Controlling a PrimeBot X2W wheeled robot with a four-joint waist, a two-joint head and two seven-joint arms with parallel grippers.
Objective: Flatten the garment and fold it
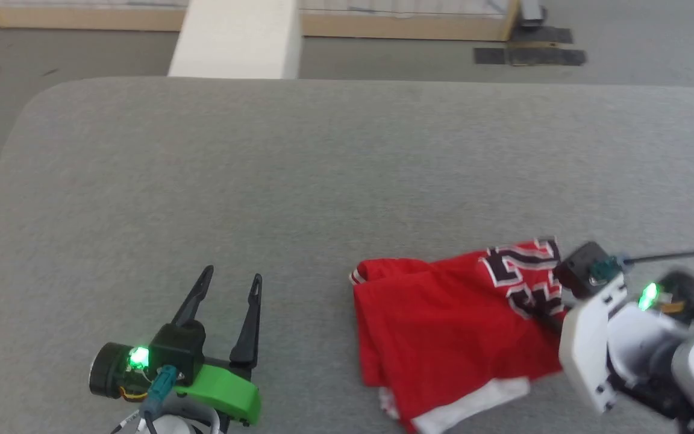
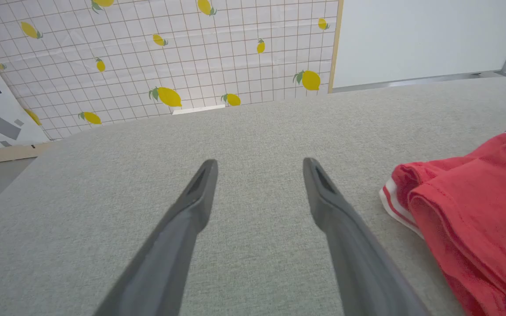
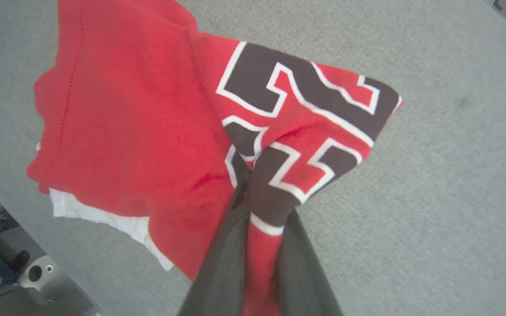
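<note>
Your right end effector (image 3: 262,197) is clenched on a printed fold of the garment (image 1: 443,325), crumpled on the desk (image 1: 262,181), near right; left end effector (image 1: 232,274) hangs released. Flattening step in hand: you'd next lift, then recruit the left

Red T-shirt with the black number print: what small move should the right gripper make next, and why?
Probably lift the right gripper slightly and pull rightward: it is shut on a fold of the crumpled red soft-fabric T-shirt, and the open left gripper stands apart.
</note>
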